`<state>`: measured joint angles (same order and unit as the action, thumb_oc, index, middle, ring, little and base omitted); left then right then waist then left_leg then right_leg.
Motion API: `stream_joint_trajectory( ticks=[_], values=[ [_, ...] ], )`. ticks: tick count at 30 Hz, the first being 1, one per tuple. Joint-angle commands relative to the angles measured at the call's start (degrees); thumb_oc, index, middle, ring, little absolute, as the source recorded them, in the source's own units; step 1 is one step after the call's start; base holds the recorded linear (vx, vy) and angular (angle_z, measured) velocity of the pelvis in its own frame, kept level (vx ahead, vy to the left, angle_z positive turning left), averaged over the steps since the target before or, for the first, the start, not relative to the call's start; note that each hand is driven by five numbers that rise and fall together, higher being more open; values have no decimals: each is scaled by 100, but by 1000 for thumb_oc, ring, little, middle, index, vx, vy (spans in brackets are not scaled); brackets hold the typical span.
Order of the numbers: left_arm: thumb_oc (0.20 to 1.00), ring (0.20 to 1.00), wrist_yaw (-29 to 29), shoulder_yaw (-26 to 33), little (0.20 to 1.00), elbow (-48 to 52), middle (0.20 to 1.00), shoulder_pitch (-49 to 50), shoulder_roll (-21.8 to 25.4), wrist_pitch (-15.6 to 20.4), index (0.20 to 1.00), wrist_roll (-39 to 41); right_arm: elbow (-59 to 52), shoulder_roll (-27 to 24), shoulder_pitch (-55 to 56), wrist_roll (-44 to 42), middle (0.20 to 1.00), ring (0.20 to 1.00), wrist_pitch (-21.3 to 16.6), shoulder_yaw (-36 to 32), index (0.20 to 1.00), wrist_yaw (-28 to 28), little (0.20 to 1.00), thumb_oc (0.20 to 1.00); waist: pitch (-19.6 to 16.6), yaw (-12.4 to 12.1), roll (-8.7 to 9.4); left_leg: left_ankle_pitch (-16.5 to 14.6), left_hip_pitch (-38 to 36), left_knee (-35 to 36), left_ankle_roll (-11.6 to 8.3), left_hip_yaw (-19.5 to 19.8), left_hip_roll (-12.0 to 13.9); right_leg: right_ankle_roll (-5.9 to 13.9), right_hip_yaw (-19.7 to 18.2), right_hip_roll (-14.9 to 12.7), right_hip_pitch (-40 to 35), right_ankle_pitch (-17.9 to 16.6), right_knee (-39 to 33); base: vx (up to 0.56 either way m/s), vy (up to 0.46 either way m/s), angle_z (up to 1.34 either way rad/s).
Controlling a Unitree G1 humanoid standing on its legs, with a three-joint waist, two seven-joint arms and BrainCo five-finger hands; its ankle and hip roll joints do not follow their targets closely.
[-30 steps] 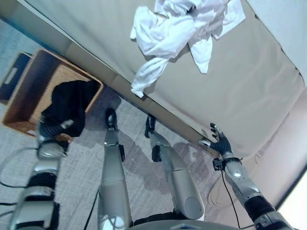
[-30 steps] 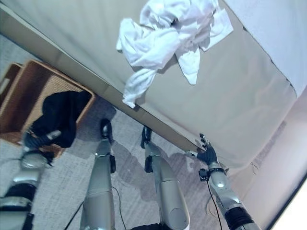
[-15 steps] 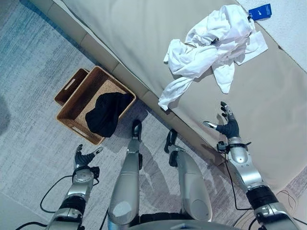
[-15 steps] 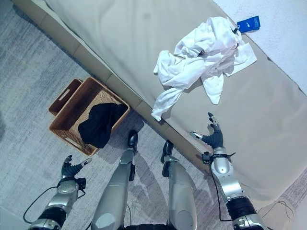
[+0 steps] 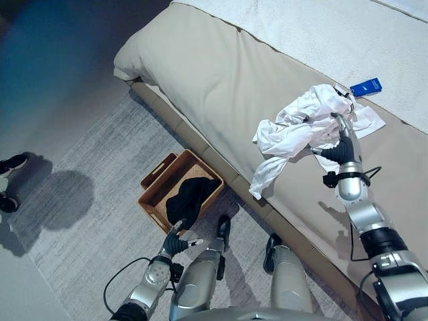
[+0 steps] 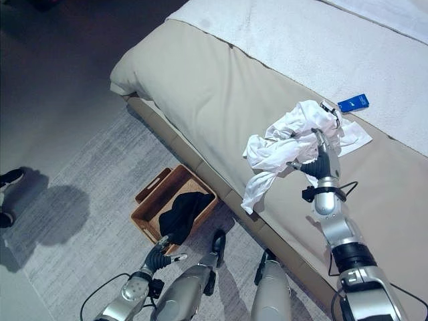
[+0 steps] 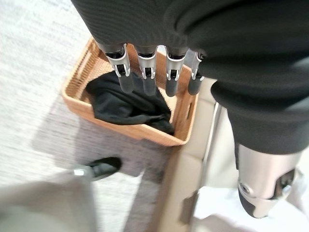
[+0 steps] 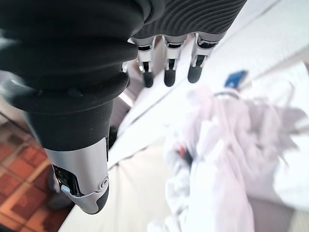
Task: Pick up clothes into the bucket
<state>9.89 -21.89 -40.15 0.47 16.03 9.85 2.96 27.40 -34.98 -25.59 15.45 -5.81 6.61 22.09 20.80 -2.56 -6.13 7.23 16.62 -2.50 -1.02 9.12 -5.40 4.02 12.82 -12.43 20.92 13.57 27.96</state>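
White crumpled clothes (image 5: 304, 127), black garment (image 5: 189, 198) in tan woven basket (image 5: 155, 194), beige bedcover (image 5: 221, 80), small blue tag (image 5: 366, 87), perhaps card

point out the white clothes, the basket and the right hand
white clothes (image 5: 294, 130), left eye view, on the middle of the crumpled pile on the bed
basket (image 5: 155, 194), left eye view, on its woven rim
right hand (image 6: 319, 162), right eye view, on the dark cover at the back of the hand
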Motion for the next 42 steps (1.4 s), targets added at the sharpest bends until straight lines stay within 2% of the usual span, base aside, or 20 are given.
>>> stream_joint_trajectory(
  ticks=[1, 5, 10, 15, 22, 23, 25, 29, 36, 42],
  values=[
    [1000, 1000, 172, 281, 1000, -183, 1000, -94, 138, 30, 1000, -170, 168, -619, -855, 245, 1000, 1000, 2, 278, 1000, 278, 1000, 1000, 81, -159, -77, -694, -231, -363, 45, 99, -46, 281, -130, -150, -109, -634, -280, -34, -24, 0],
    [1000, 1000, 440, 694, 1000, -645, 1000, -53, 148, -32, 1000, 132, 668, -866, -1670, 246, 1000, 1000, 156, 635, 1000, 306, 1000, 1000, 123, -272, -105, -669, -99, -484, 20, 130, -19, 236, -97, -91, -76, -635, -296, -44, -29, 1],
    [1000, 1000, 519, 886, 1000, -697, 1000, 56, 270, 15, 1000, 383, 1278, -999, -2324, 156, 1000, 1000, 262, 877, 1000, 409, 1000, 1000, 216, -398, -112, -587, 38, -507, -12, 210, 23, 197, -19, -40, -24, -654, -320, -44, -33, 5],
    [1000, 1000, 546, 946, 1000, -603, 1000, 44, 361, 94, 1000, 707, 1731, -1277, -2941, 37, 1000, 1000, 338, 1157, 1000, 438, 1000, 1000, 401, -495, -85, -458, 228, -505, -51, 315, 39, 175, 89, -33, 79, -673, -314, -59, -24, 10],
    [1000, 1000, 552, 741, 1000, -181, 1000, -18, 434, 167, 1000, 1058, 2704, -1524, -3898, -296, 1000, 1000, 455, 1647, 1000, 502, 1000, 1000, 638, -599, -48, -300, 536, -477, -93, 379, 51, 148, 219, -71, 380, -701, -236, -21, -13, 11],
    [1000, 1000, 544, 707, 1000, -200, 1000, -41, 419, 165, 1000, 1109, 2921, -1528, -3974, -376, 1000, 1000, 473, 1697, 1000, 463, 1000, 1000, 645, -604, -8, -426, 480, -457, -114, 384, 52, 182, 188, -77, 357, -517, -170, 80, -42, 11],
    [1000, 1000, 520, 602, 1000, -192, 1000, -118, 398, 158, 1000, 1216, 3339, -1578, -4273, -493, 1000, 1000, 528, 1881, 1000, 400, 1000, 1000, 732, -603, -9, -413, 566, -481, -139, 398, 29, 168, 188, -112, 440, -493, -98, 30, -32, 11],
    [1000, 1000, 519, 433, 1000, -198, 1000, -227, 371, 133, 1000, 1294, 4178, -1510, -4967, -584, 1000, 1000, 656, 2347, 1000, 256, 1000, 1000, 894, -585, -4, -498, 931, -803, -128, 305, -32, 130, 92, -114, 763, -490, 36, -12, 26, 8],
    [1000, 1000, 556, 153, 1000, -64, 1000, -283, 263, 135, 1000, 1637, 4896, -1554, -5713, -398, 1000, 1000, 812, 3202, 1000, 33, 1000, 1000, 899, -598, 41, -819, 1903, -1668, -40, 75, -84, 86, -250, -46, 1658, -548, 391, 11, 32, -10],
    [1000, 1000, 539, -73, 1000, 129, 1000, -380, 255, 138, 1000, 1783, 5349, -1623, -6135, -210, 1000, 1000, 923, 3697, 1000, -152, 1000, 1000, 899, -589, 75, -846, 2344, -1802, -47, -19, -25, 69, -328, 39, 2114, -571, 423, 13, 14, -14]
  ],
)
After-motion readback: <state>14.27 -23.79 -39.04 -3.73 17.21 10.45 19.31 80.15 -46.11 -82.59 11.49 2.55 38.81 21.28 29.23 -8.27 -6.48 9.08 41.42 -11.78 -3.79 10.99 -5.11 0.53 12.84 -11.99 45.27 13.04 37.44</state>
